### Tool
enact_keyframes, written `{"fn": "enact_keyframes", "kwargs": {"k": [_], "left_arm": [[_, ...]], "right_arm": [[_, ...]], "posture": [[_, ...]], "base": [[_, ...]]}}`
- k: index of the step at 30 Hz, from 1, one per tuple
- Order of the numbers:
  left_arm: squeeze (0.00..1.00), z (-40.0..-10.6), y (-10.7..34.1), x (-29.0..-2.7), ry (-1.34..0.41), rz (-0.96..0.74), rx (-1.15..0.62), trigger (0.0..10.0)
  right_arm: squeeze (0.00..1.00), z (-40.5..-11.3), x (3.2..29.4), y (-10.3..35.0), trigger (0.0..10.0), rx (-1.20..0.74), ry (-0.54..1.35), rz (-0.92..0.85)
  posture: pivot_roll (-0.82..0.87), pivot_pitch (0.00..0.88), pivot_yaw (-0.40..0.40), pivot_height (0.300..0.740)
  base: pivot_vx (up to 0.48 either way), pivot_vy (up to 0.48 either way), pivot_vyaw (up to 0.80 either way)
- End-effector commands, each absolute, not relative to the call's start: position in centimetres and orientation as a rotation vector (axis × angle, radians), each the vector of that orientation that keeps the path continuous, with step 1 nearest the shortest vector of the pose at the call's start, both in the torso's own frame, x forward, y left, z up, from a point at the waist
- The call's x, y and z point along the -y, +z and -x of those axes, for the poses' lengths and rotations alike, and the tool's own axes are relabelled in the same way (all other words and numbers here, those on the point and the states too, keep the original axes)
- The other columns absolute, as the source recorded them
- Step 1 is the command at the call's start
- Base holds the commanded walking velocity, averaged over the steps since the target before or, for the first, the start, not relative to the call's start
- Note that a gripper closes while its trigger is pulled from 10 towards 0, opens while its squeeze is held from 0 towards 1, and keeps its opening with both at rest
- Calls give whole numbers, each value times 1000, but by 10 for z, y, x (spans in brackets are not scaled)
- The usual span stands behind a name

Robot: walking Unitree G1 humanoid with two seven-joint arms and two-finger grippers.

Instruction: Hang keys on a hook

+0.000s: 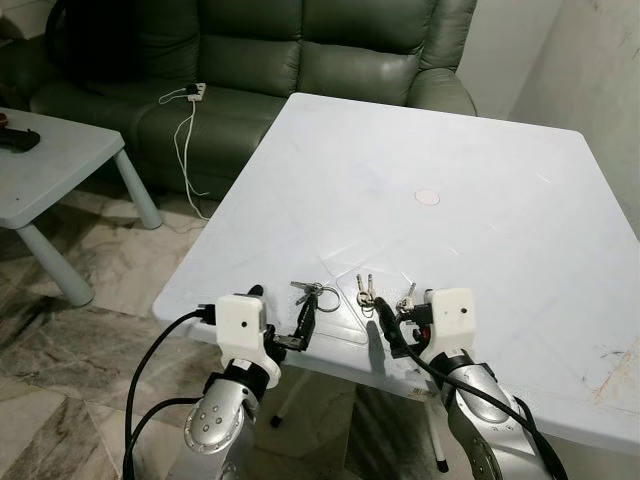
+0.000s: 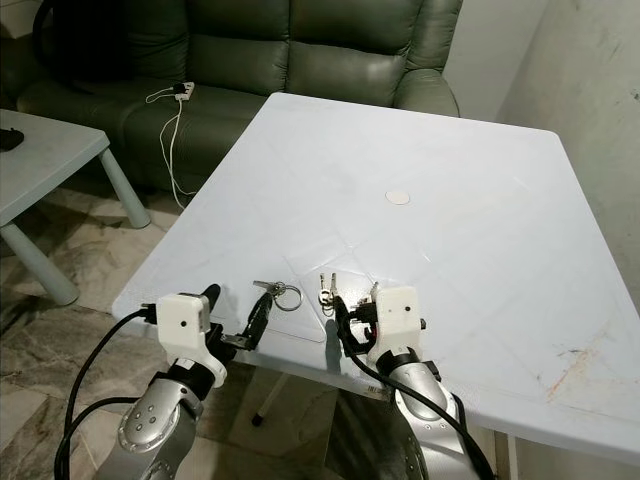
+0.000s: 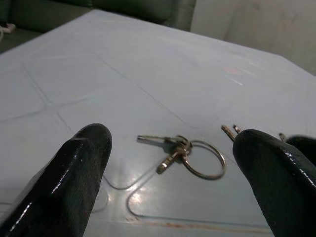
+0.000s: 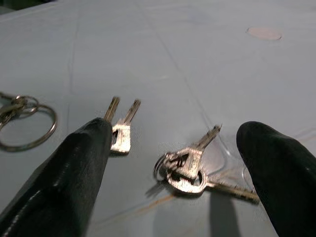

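Broadly, a green sofa (image 1: pixel 300 60) fills the background, with a low side table (image 1: pixel 60 160) to the robot's left and the white counter (image 1: pixel 450 130) straight ahead. No hook can be made out anywhere, so this looks like the pick-up step.

3 key sets lie near the counter's front edge: a ringed bunch (image 3: pixel 185 153) on the left, a pair of keys (image 4: pixel 121 126) in the middle, and a third bunch (image 4: pixel 190 168) on the right. The left pincer (image 3: pixel 170 173) hovers spread, with the ringed bunch just ahead between its fingers. The right pincer (image 4: pixel 173 173) is likewise spread, straddling the third bunch.

Next, I judge, a pincer must drop lower and pinch a ring or key.
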State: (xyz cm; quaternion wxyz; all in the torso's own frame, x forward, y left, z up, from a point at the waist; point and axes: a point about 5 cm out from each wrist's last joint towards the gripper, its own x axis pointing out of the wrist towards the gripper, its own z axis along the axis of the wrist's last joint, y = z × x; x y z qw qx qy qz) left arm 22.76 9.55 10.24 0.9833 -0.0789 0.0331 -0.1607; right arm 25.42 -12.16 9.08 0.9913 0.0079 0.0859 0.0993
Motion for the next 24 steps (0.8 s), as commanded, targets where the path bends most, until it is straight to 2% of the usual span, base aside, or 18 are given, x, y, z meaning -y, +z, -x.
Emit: {"fn": "enact_keyframes", "kwargs": {"k": [1, 2, 4, 7, 9, 10, 11, 12, 13, 14, 19, 20, 21, 22, 24], "left_arm": [[0, -226, 105, -93, -343, 149, -63, 10000], [0, -226, 104, -93, -346, 147, -65, 10000], [0, -226, 104, -93, -350, 146, -68, 10000], [0, -226, 104, -92, -353, 145, -71, 10000], [0, -226, 104, -92, -355, 144, -72, 10000], [0, -226, 104, -92, -356, 145, -73, 10000], [0, -226, 104, -92, -357, 144, -73, 10000], [0, -226, 104, -92, -358, 146, -73, 10000], [0, -226, 104, -92, -358, 146, -73, 10000], [0, -226, 104, -92, -358, 145, -73, 10000], [0, -226, 104, -92, -358, 145, -72, 10000], [0, -226, 104, -92, -358, 145, -72, 10000], [0, -226, 104, -92, -358, 145, -73, 10000], [0, -226, 104, -92, -358, 144, -72, 10000], [0, -226, 104, -92, -357, 144, -73, 10000]], "right_arm": [[0, -255, 122, 91, 9686, -184, 173, -2], [0, -255, 122, 91, 9020, -187, 169, -3], [0, -256, 121, 91, 9059, -189, 168, -8], [0, -256, 121, 91, 8549, -193, 158, -9], [0, -256, 122, 90, 6863, -195, 152, -1], [0, -256, 122, 90, 4667, -197, 150, 2], [0, -255, 122, 90, 4667, -197, 149, 3], [0, -255, 123, 89, 2824, -199, 142, 8], [0, -255, 123, 89, 2824, -199, 142, 8], [0, -254, 123, 91, 0, -182, 141, 12], [0, -254, 123, 90, 0, -198, 152, 11], [0, -253, 121, 89, 2235, -210, 176, 8], [0, -253, 120, 89, 2235, -214, 185, 5], [0, -252, 119, 87, 10000, -228, 211, 16], [0, -252, 118, 86, 10000, -242, 224, 29]], "posture": [[6, 55, -79, 740], [6, 55, -79, 740], [6, 54, -78, 740], [6, 54, -78, 740], [4, 53, -77, 740], [4, 53, -77, 740], [4, 53, -77, 740], [4, 53, -77, 740], [4, 53, -77, 740], [4, 53, -77, 740], [2, 56, -76, 740], [2, 56, -76, 740], [2, 56, -76, 740], [3, 56, -77, 740], [3, 57, -78, 740]], "base": [[0, 0, 0], [0, 0, 0], [0, 0, 0], [0, 0, 0], [0, 0, 0], [0, 0, 0], [0, 0, 0], [0, 0, 0], [0, 0, 0], [0, 0, 0], [0, 0, 0], [0, 0, 0], [0, 0, 0], [0, 0, 0], [0, 0, 0]]}}
